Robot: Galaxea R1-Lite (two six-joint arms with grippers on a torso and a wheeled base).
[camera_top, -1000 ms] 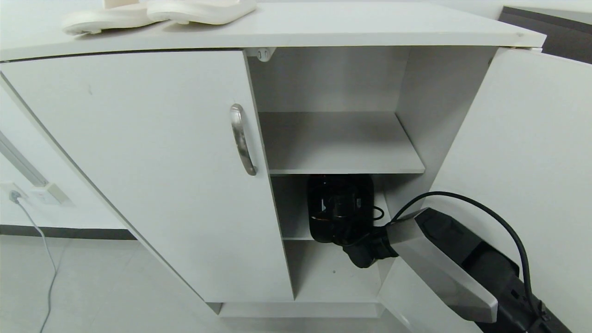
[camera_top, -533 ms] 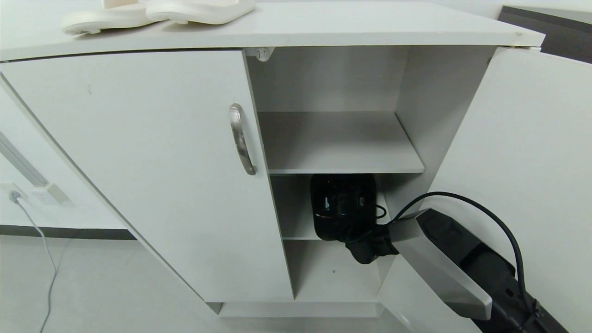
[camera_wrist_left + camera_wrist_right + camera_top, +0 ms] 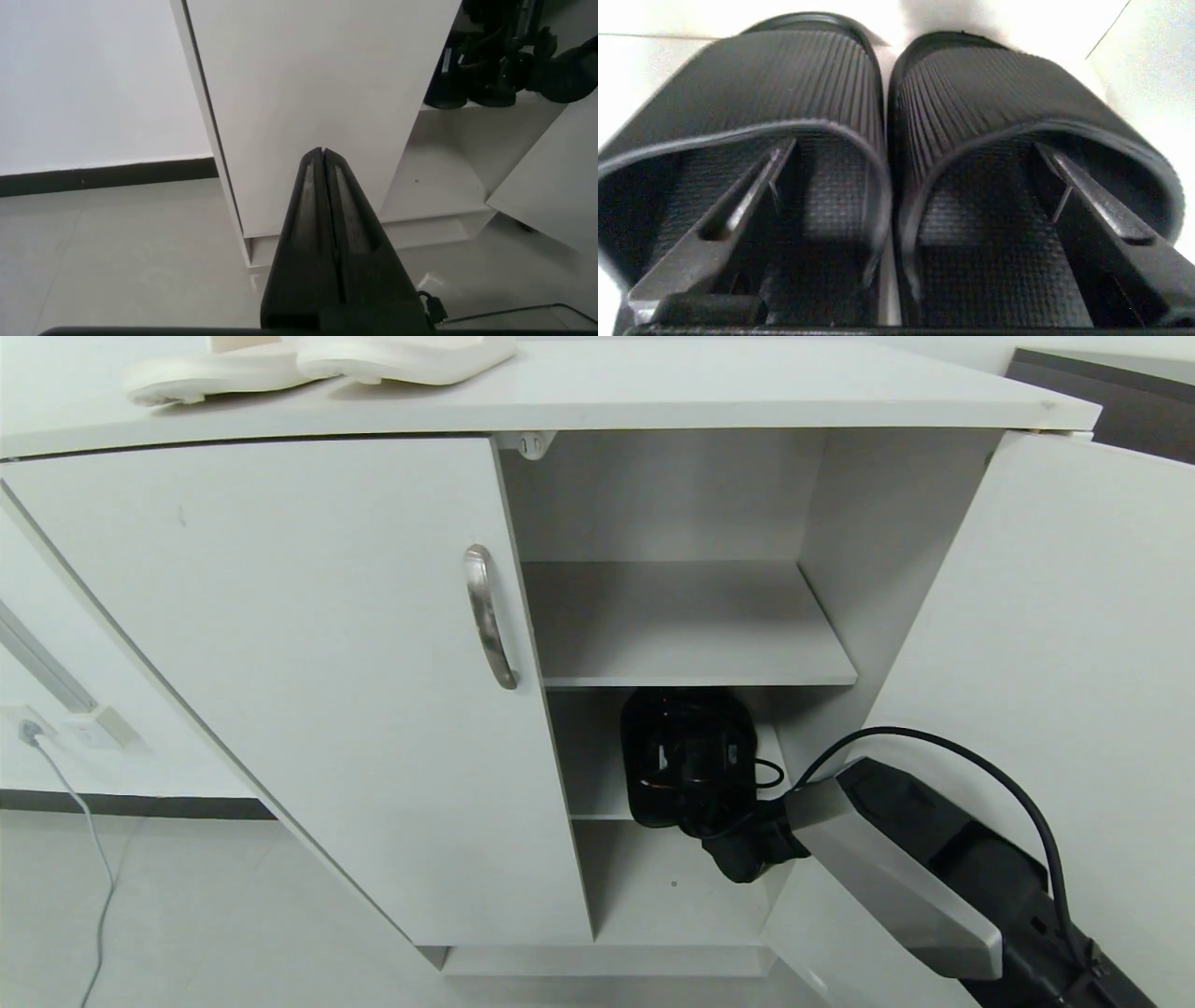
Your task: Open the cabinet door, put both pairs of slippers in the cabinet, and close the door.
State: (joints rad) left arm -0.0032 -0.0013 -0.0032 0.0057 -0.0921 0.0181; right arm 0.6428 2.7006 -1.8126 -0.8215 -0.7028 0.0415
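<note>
"So where are the black slippers (image 3: 794, 84)?"
"Side by side in the cabinet's (image 3: 653, 392) middle compartment, past the open right door (image 3: 1055, 663) — the right gripper (image 3: 915, 147) has its fingers apart, one inside each slipper."
"And the left gripper (image 3: 322, 157)?"
"Fingers pressed together, low before the closed left door (image 3: 280, 663). The white slippers (image 3: 308, 362) lie on the cabinet top."

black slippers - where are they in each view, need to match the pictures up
Head view: black slippers inside the open cabinet, just below the upper shelf.
Left wrist view: slippers inside the cabinet opening, beyond the closed door.
Right wrist view: slippers close up, side by side.
Shared landmark: the white shelf under them.
</note>
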